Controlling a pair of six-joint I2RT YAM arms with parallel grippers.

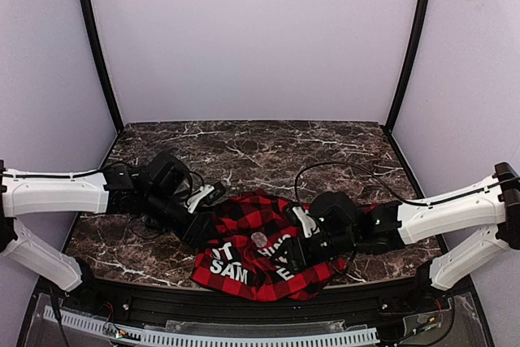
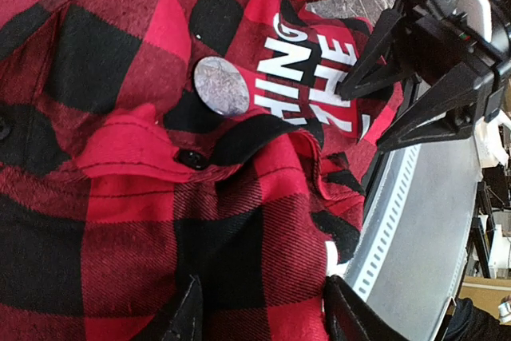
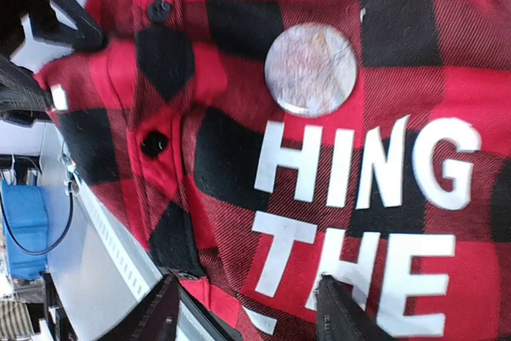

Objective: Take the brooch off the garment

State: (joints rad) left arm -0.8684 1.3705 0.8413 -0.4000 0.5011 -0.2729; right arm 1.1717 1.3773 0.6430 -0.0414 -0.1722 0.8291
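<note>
The garment (image 1: 244, 217) is red-and-black plaid with white block letters and lies crumpled at the table's front middle. The brooch (image 1: 259, 240), a small round pale grey disc, sits pinned on it near the letters. It also shows in the left wrist view (image 2: 221, 85) and in the right wrist view (image 3: 310, 69). My left gripper (image 1: 197, 233) is open over the garment's left part, its jaws spread above plaid cloth (image 2: 239, 221). My right gripper (image 1: 294, 256) is open just right of the brooch, hovering over the lettering (image 3: 351, 173).
The marble table (image 1: 244, 144) stretches behind the garment. A black cable (image 1: 341, 166) loops over it at the right. The metal front rail (image 1: 244, 335) runs just below the garment's edge. Purple walls enclose the table.
</note>
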